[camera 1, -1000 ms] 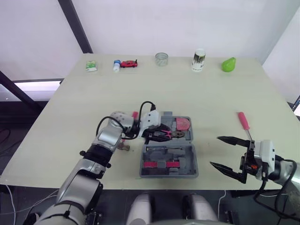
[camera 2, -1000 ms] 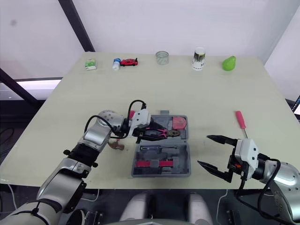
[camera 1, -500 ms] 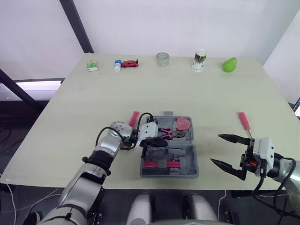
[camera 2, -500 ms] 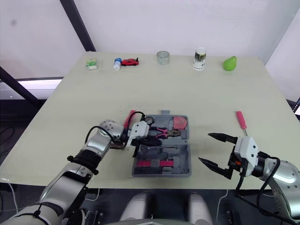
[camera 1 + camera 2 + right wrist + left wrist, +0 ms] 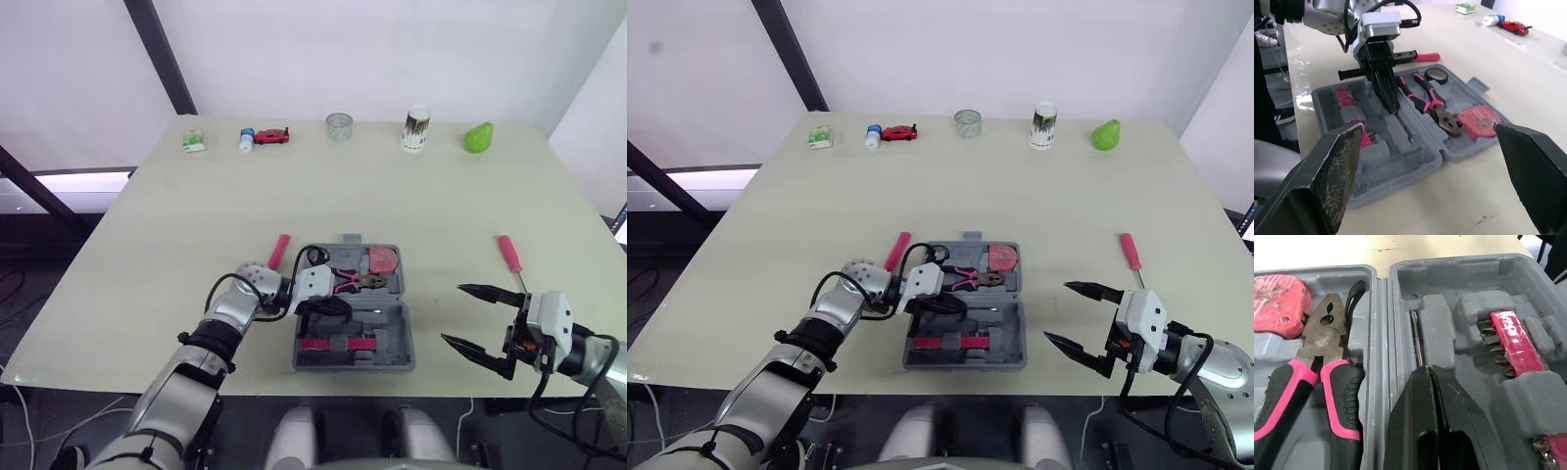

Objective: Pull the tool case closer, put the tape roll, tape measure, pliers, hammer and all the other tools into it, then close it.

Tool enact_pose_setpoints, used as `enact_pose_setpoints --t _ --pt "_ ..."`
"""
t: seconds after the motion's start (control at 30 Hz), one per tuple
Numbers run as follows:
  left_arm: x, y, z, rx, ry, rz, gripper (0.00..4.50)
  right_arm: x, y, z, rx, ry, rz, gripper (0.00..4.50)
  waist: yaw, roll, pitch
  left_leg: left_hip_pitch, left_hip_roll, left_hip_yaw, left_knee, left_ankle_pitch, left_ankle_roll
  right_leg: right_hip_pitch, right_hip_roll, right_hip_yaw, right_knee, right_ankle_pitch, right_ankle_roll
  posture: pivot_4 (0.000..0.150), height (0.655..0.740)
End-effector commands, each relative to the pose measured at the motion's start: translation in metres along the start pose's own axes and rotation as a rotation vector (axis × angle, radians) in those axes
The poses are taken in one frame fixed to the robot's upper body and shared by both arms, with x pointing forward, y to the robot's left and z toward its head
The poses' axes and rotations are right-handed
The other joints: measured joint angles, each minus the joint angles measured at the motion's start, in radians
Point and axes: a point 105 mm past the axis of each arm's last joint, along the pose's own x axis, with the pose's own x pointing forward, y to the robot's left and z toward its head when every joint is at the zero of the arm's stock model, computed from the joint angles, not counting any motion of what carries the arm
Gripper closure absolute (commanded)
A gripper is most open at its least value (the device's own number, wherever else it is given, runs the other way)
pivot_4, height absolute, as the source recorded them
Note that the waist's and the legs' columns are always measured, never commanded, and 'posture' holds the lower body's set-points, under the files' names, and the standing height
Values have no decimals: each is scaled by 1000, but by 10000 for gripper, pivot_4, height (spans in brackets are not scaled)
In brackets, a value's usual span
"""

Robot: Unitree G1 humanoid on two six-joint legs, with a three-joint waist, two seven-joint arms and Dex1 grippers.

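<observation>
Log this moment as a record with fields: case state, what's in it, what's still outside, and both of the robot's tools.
case: tool case, open, lying flat
in case: pliers, tape measure, tape roll, bit holders
outside case: pink-handled item on the robot's left of it; screwdriver on the right
left tool: shut, empty, over the case's near half
right tool: open, empty, right of the case

Test lab: plain table (image 5: pixel 421 196) before white walls (image 5: pixel 392 49).
</observation>
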Motion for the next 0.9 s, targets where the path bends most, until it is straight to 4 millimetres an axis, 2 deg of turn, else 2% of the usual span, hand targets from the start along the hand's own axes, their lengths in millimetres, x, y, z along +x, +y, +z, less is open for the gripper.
enact_pose_setpoints --t 0.03,0.13,0.27,0.37,0.5,0.67,0.77,0.87,0.9 --pt "3 -18 -32 -107 97 -33 44170 0 0 8 -38 -27 -12 0 0 1 -3 0 0 0 0 0 0 0 0 0 0 0 0 1500 7400" --pt "1 -5 -23 -131 27 42 44170 1 -2 8 -26 -43 -28 0 0 2 -5 1 0 0 0 0 0 0 0 0 0 0 0 1500 7400" --pt "-10 18 8 -159 -153 158 44170 -2 -9 10 1 -86 -95 0 0 2 -5 0 0 -1 0 0 0 0 0 0 0 0 0 1500 7400" --pt "-40 29 36 -221 -330 242 44170 -14 -16 8 16 -85 -169 0 -1 0 -4 -2 0 -1 0 0 0 0 0 0 0 0 0 1500 7400" --pt "-75 31 48 -281 -408 349 44170 -28 -24 6 38 -101 -267 0 -3 0 -3 -3 0 -3 0 0 0 -1 0 -1 0 0 0 1500 7400" --pt "-123 26 42 -353 -449 510 44170 -48 -27 -12 17 -24 -327 0 -3 1 -2 -2 0 -2 0 0 0 -1 0 0 0 0 0 1500 7400" --pt "-149 20 24 -393 -412 642 44170 -60 -33 -19 36 -21 -389 0 -5 1 -2 -2 0 -2 -1 0 0 -1 0 0 0 0 0 1500 7400" --pt "-180 -7 0 -465 -371 749 36620 -78 -39 -32 60 7 -457 0 -6 1 -2 -2 1 -1 -1 0 0 -1 0 0 0 0 0 1500 7400" --pt "-185 -17 -4 -480 -354 755 31844 -84 -40 -36 63 18 -476 0 -9 1 -2 -1 1 0 -1 0 0 -1 0 1 0 0 0 1500 7400"
